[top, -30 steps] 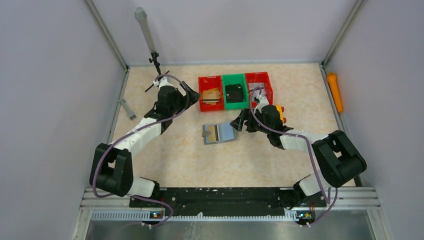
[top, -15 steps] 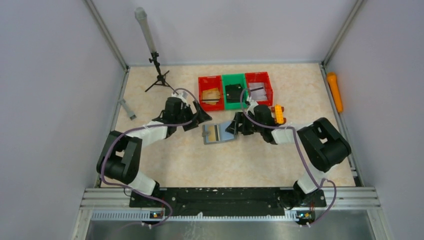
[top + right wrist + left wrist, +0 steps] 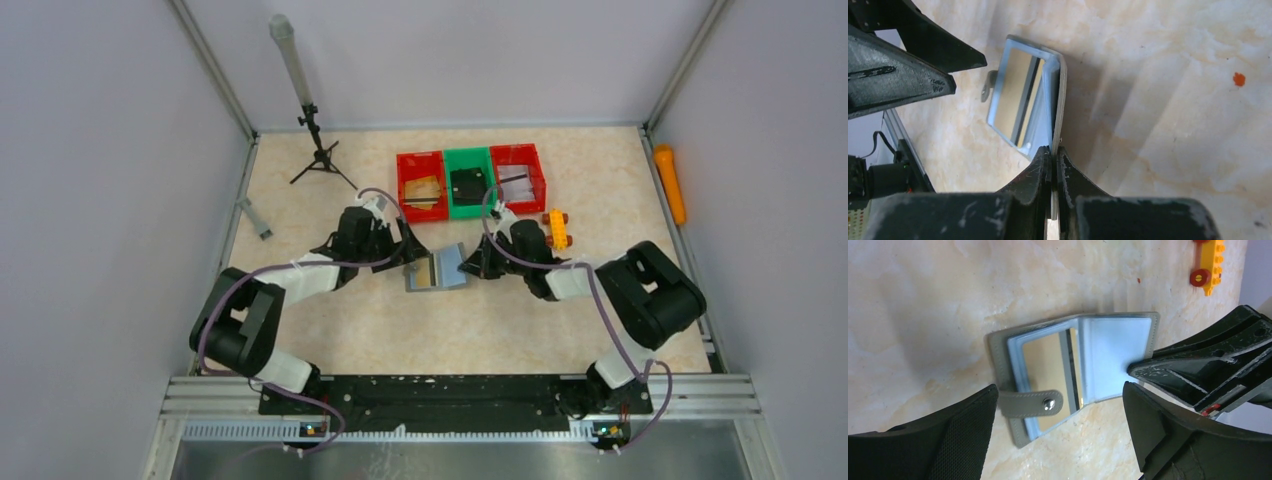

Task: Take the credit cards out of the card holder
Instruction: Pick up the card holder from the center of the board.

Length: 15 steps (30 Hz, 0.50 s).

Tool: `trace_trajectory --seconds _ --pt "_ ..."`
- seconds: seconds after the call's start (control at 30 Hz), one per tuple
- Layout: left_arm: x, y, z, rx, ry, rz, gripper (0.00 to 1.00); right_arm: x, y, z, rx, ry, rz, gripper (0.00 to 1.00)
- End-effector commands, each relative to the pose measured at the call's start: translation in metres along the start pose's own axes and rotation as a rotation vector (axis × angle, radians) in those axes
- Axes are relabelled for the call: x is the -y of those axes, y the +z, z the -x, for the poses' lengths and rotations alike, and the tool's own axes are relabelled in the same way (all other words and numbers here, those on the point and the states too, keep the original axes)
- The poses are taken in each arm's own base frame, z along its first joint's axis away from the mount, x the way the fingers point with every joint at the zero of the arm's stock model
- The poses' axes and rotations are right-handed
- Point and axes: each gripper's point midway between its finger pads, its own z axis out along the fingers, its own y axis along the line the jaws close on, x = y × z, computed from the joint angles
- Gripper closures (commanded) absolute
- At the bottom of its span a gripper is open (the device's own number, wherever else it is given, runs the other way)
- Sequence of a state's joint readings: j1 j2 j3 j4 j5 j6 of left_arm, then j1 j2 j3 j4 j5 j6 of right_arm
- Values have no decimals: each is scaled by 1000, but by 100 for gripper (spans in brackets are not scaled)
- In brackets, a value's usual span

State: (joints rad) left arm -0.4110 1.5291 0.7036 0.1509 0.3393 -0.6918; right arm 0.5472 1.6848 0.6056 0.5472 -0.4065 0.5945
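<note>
From above, we see a beige marbled table [image 3: 330, 330] with the grey card holder [image 3: 437, 270] lying open near its middle, in front of a row of 3 small bins: a left red bin [image 3: 422, 187], a green bin [image 3: 469, 183] holding a black boxy object [image 3: 468, 185], and a right red bin [image 3: 518, 176]. The left gripper [image 3: 408, 256] sits just beside the holder's left edge and the right gripper [image 3: 470, 265] meets its right edge. A yellow brick toy [image 3: 555, 228] lies behind the right arm, and a small black tripod [image 3: 318, 152] stands at the back left. In the left wrist view, the left gripper's 2 fingers [image 3: 948, 440] stand wide apart and hold nothing. The holder's snap tab [image 3: 1030, 403] lies between them; we cannot tell whether they touch the holder. A gold credit card [image 3: 1045, 365] with a dark stripe sits in the holder's left pocket, and the right pocket shows shiny pale blue. In the right wrist view, the right gripper's fingers are pressed together on the edge of the holder's right half. That half stands tilted up off the table, while the half holding the gold card lies lower beyond it.
</note>
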Motion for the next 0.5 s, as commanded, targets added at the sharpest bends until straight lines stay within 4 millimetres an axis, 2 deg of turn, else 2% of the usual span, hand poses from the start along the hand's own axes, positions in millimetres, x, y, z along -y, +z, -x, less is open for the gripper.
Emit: trace_trajectory --seconds 0.0,0.23,0.33,0.47 --pt "27 -25 22 145 92 -118 3 -39 -25 39 185 -117 110 100" --pt "58 -46 24 211 133 -283 1 -70 -57 52 321 -186 242 100" --pt "67 -49 22 202 145 -338 1 -82 -71 56 367 -207 283 100" --pt "70 -46 21 190 159 -360 1 -91 -87 60 416 -229 309 100"
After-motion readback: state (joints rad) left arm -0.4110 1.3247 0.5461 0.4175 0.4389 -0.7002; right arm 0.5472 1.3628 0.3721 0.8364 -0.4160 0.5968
